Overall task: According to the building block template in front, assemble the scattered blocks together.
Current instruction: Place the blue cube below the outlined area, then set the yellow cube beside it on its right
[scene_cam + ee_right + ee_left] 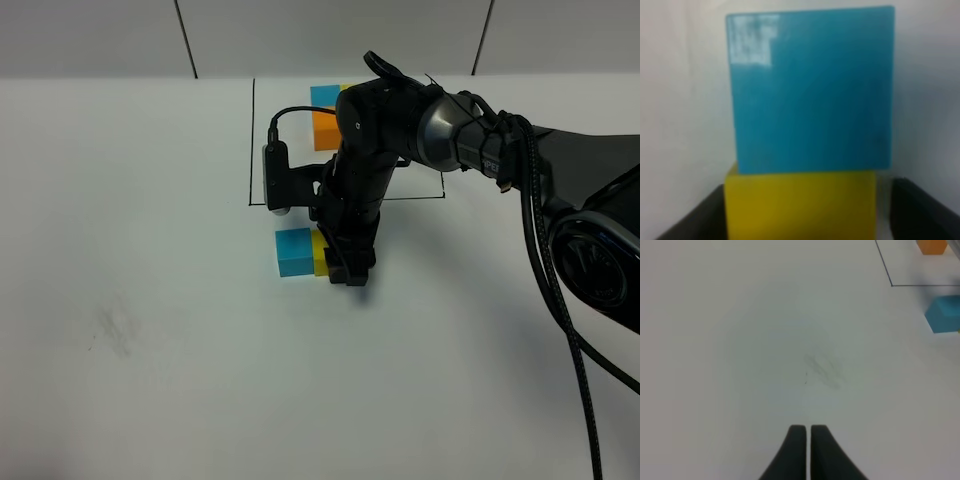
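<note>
The sky-blue cube (pixel 293 250) and the yellow cube (pixel 319 252) sit side by side, touching, just in front of the black frame. My right gripper (pixel 345 268) is down at the yellow cube. In the right wrist view its fingers (pixel 925 210) stand on either side of the yellow cube (pixel 800 205), with a thin gap on one side, and the sky-blue cube (pixel 810 90) lies beyond. The template (pixel 326 112) shows sky-blue and orange; the arm hides the rest. The loose orange cube is not in view. My left gripper (pixel 805 440) is shut and empty.
The thin black frame line (pixel 252 140) surrounds the template and also shows in the left wrist view (pixel 885 265). A faint grey smudge (pixel 112 330) marks the white table on the left. The right arm's cables (pixel 560 300) hang at the right.
</note>
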You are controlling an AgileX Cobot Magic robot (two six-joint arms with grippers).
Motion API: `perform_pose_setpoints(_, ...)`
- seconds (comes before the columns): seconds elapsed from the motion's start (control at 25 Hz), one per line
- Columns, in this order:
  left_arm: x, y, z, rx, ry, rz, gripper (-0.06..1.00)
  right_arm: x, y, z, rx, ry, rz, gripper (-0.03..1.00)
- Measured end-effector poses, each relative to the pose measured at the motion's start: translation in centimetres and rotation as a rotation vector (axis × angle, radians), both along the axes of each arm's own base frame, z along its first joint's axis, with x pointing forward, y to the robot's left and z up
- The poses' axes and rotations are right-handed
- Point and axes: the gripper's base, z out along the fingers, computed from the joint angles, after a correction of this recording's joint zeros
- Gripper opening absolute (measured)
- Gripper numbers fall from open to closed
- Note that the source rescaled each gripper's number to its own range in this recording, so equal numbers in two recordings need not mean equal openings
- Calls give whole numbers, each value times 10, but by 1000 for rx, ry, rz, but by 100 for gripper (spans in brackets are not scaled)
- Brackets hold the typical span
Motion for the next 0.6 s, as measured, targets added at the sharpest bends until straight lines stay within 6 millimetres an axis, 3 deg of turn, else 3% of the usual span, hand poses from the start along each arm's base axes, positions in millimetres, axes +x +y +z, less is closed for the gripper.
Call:
perform_pose_setpoints(0.2,0,0,0,0,0,0,0,0,-2,9,-9,-12,-29,81)
perform_pose_setpoints(0.6,0,0,0,0,0,0,0,-5,-19,67,-94,-89,-93,77)
